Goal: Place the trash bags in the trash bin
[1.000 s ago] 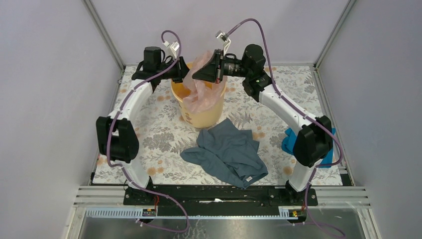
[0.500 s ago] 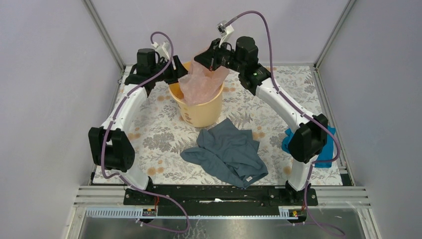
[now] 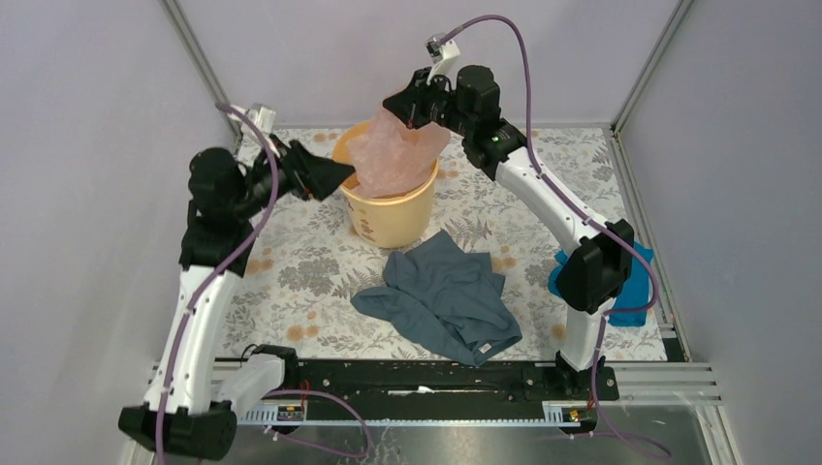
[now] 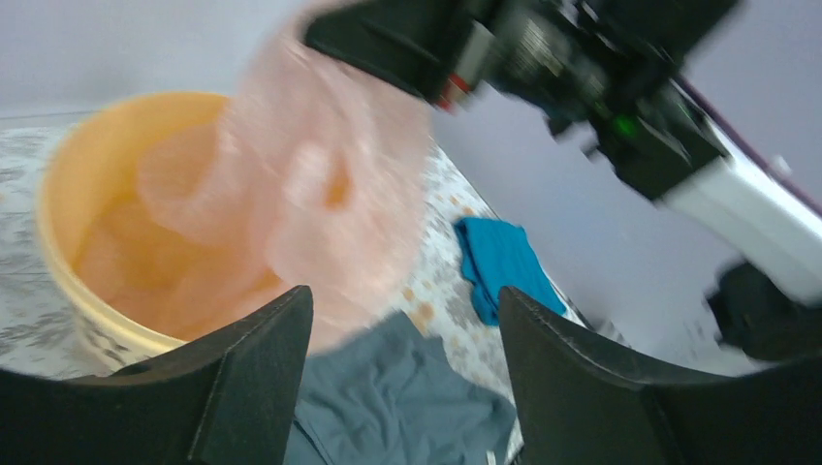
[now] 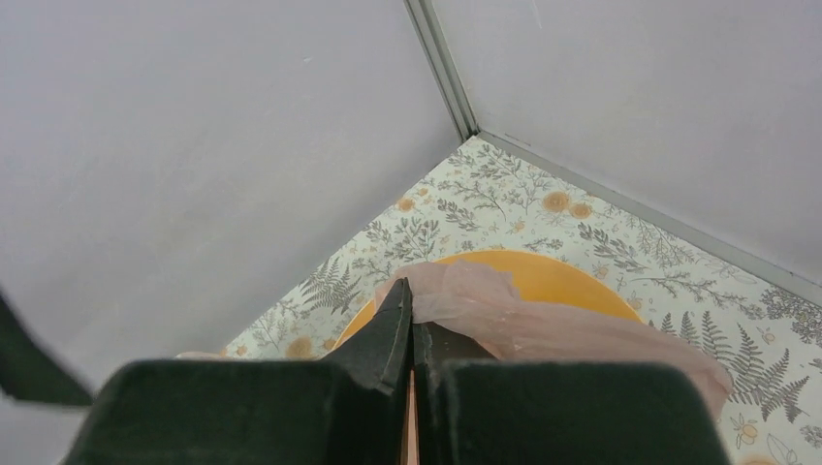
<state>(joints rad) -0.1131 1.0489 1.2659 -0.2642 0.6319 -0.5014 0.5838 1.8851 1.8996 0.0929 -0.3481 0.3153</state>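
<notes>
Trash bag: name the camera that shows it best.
Top external: most of the trash bag shows clearly, hanging from the right gripper into the trash bin. Left wrist shows it blurred; right wrist, only a pinched strip.

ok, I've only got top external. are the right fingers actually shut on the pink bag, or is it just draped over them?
Observer: Right wrist shows the right fingers pressed together with the bag film pinched between them.
Operator: other arm holding any of it?
Observer: No. Left wrist shows the left fingers wide apart, nothing between them.
Operator: lower end gone in yet?
Observer: Left wrist shows film lying inside the bin, though blurred.
</notes>
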